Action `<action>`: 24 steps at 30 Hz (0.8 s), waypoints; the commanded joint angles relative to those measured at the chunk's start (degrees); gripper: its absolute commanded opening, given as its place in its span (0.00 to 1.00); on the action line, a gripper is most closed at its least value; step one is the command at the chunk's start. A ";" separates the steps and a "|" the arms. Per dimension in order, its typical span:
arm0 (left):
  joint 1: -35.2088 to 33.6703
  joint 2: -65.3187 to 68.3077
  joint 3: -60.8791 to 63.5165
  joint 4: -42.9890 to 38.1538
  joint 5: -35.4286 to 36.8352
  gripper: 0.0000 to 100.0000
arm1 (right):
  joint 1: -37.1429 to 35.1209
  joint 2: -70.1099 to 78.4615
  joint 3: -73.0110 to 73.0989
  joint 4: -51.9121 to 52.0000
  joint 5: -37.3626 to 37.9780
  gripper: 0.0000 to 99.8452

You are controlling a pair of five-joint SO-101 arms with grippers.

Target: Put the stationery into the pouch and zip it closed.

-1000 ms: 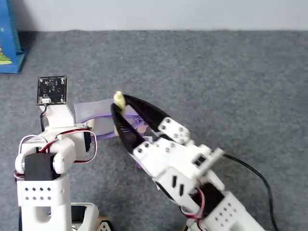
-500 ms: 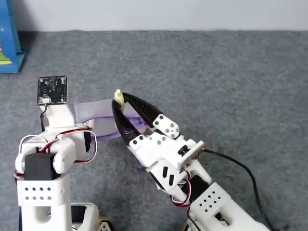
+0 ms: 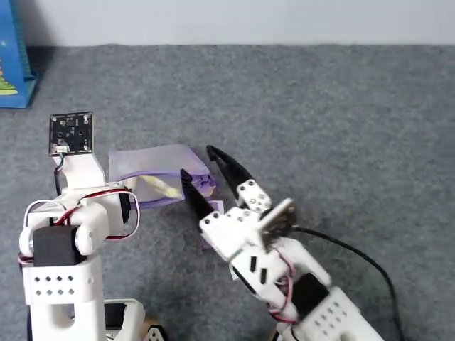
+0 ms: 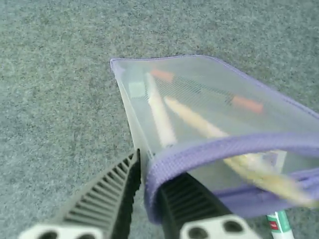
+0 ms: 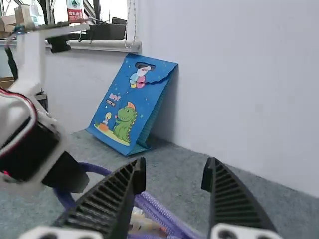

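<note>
The grey carpeted table (image 3: 341, 114) takes up most of the high view. The left arm (image 3: 67, 241) stands at the lower left of that frame and the right arm (image 3: 277, 263) rises from the lower right. Between them, left of centre, lies the see-through pouch (image 3: 153, 165) with purple trim, its mouth open. A blue paper bag (image 3: 13, 67) with a dinosaur print leans against the wall at the upper left edge.

The left gripper (image 4: 147, 172) is pinching the purple zip edge of the pouch (image 4: 199, 94) at one end of its mouth. The right gripper (image 3: 197, 161) is spread wide and empty, its black fingers just above the pouch's right end.

Inside the pouch lie two pale pencils (image 4: 160, 119), and a third yellowish one (image 3: 160, 188) pokes out of the mouth. A small pale eraser (image 4: 135, 89) sits in a corner of the pouch. A green-and-white pen tip (image 4: 277, 224) lies on the table just outside the pouch.
</note>
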 commanded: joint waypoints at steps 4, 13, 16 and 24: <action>-0.35 -0.18 -0.92 -0.35 0.53 0.01 | 1.10 -7.16 -17.32 35.38 -6.33 0.17; -1.14 -0.18 -0.92 0.00 0.53 0.01 | 9.01 13.67 -18.37 49.19 -10.02 0.17; -3.69 -0.18 -0.92 -0.35 0.53 0.01 | 9.01 24.22 -18.55 48.92 -10.20 0.17; -4.22 -0.18 -0.92 -0.35 0.44 0.01 | 8.84 45.14 -18.81 37.58 -10.02 0.17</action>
